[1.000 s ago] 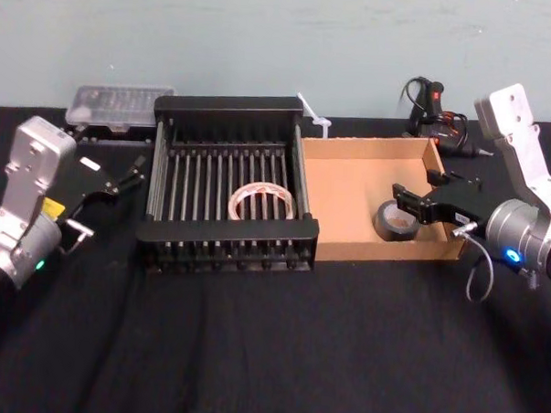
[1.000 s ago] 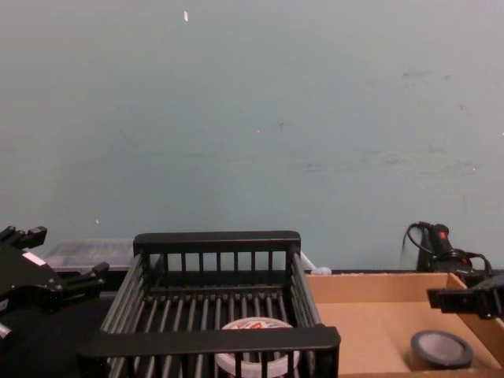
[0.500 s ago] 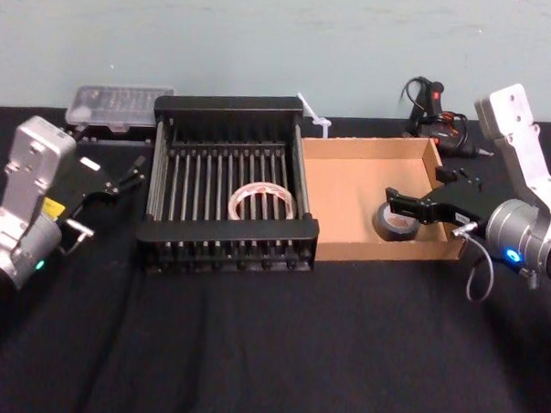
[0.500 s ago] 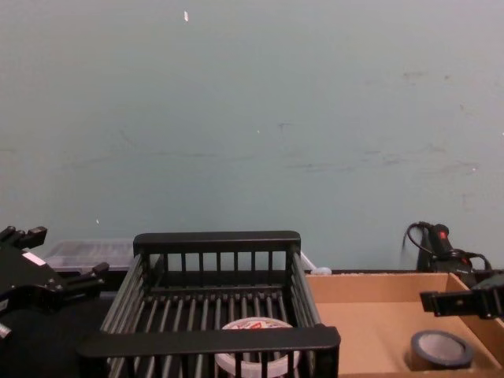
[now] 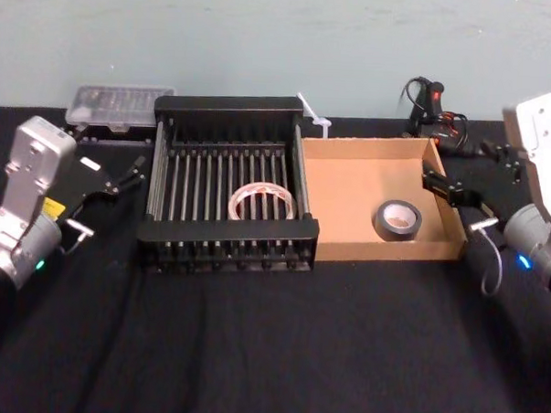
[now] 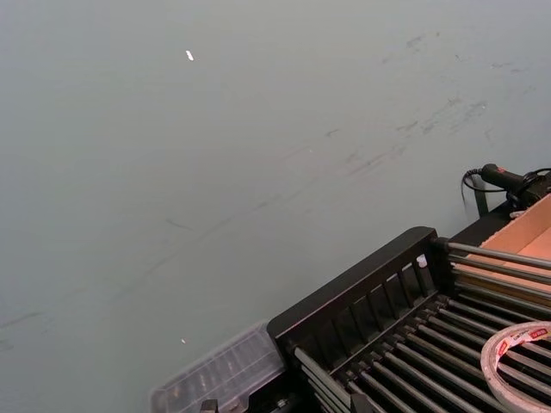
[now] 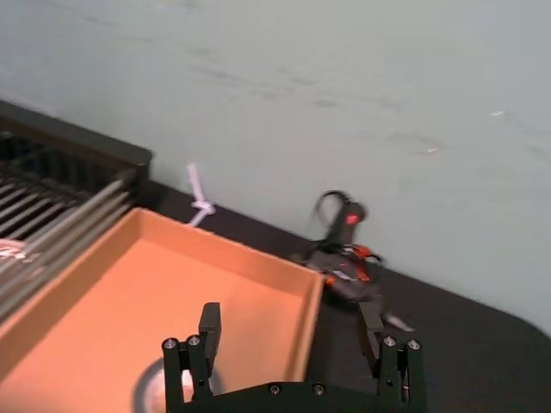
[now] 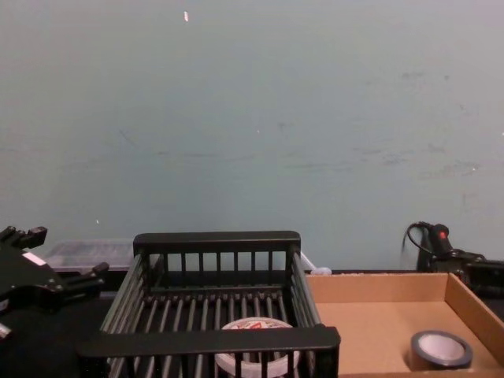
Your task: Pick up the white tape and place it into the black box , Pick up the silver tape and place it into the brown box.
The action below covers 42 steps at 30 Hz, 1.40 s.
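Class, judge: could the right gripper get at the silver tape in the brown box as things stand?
Probably yes. The silver tape lies flat and alone in the open-topped brown box, nothing over it, and the right gripper hangs open near the box's right wall.

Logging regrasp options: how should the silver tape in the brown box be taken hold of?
Pinch the ring wall of the silver tape, one finger in the centre hole, one outside, coming from above. It lies flat, hole up, and the walls of the brown box would likely block a side approach. The open right end effector is nearest.
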Each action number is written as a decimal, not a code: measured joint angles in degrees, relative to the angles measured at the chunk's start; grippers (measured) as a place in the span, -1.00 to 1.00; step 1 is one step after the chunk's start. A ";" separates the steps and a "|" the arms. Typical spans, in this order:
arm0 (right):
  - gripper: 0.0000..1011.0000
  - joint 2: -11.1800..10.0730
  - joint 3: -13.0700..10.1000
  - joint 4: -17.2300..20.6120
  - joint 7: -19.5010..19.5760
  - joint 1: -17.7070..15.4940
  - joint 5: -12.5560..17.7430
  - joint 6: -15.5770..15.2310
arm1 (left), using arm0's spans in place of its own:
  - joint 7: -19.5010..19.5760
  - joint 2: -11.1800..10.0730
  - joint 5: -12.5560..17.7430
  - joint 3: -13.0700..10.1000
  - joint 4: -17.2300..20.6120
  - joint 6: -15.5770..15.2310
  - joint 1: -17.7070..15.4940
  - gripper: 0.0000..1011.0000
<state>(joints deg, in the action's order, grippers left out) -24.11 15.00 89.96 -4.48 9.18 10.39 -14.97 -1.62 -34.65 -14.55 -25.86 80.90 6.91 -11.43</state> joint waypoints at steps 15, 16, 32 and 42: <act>0.98 1.90 -3.21 -1.01 7.87 -7.27 -6.80 10.39 | 0.00 0.00 0.00 0.00 0.00 0.00 0.00 0.98; 0.98 2.03 -3.40 -1.01 8.01 -7.51 -6.87 10.42 | 0.00 0.00 0.00 0.00 0.00 0.00 0.00 0.98; 0.98 2.34 -3.82 -0.86 8.36 -7.95 -6.99 10.44 | 0.00 0.00 0.00 0.00 0.00 0.00 0.00 0.98; 0.98 2.26 -3.72 -0.86 8.25 -7.84 -6.96 10.43 | 0.00 0.00 0.00 0.00 0.00 0.00 0.00 0.98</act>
<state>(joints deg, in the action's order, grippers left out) -21.85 11.28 89.11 3.78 1.34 3.43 -4.53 -1.62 -34.65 -14.55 -25.86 80.90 6.91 -11.43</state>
